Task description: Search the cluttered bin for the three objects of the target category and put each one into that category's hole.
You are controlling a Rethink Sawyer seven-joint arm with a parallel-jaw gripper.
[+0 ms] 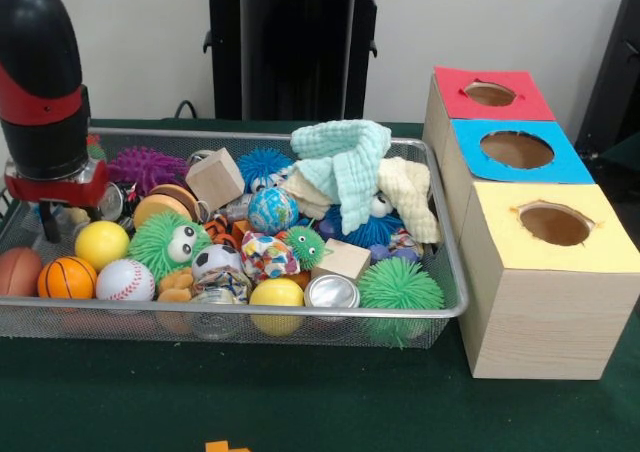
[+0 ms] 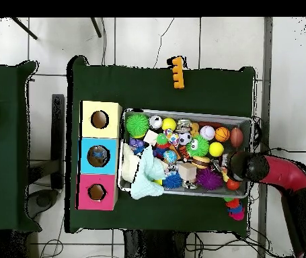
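Note:
The wire mesh bin is full of toys. My gripper hangs low over the bin's left end in the front view, beside a yellow ball and above a mini basketball; nothing shows in its grasp. Close by lie a baseball, a brown football, a soccer ball and a second yellow ball. Three boxes with holes stand beside the bin: red-topped, blue-topped and yellow-topped.
Spiky balls, green, purple and blue, wooden blocks, a mint cloth, a cream cloth and a metal can crowd the bin. An orange toy lies on the green table outside it.

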